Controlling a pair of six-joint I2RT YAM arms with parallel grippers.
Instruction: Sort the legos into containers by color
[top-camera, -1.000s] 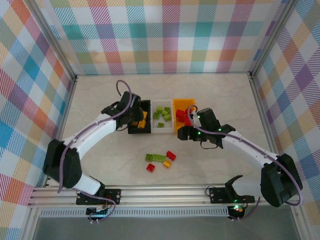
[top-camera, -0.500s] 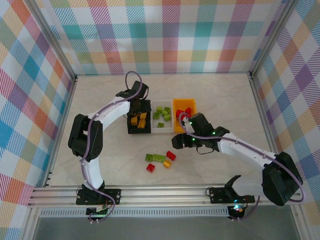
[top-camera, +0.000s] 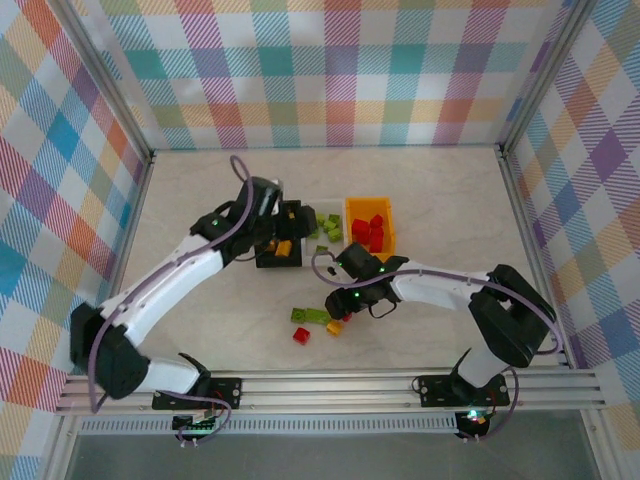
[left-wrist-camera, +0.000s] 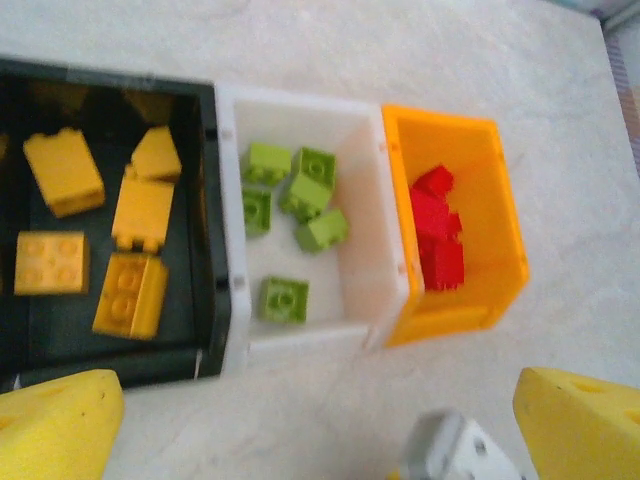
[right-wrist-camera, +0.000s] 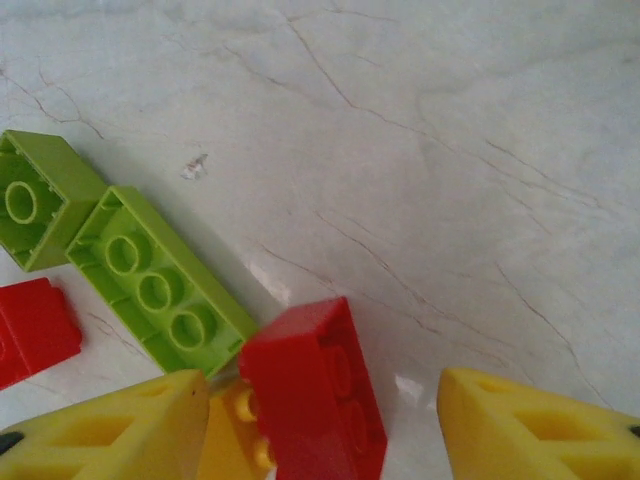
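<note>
My right fingers (top-camera: 342, 303) stand open astride a red lego (right-wrist-camera: 315, 395). My left fingers (top-camera: 292, 222) spread empty, containers (left-wrist-camera: 300, 100) at twelve o'clock.

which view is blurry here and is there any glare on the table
Left wrist: soft all over, edges smeared, though the green bricks in the white bin stay readable. Right wrist: crisp on the red brick, with small bright glints on the table beside it. Top external: even light, faint shadows.
</note>
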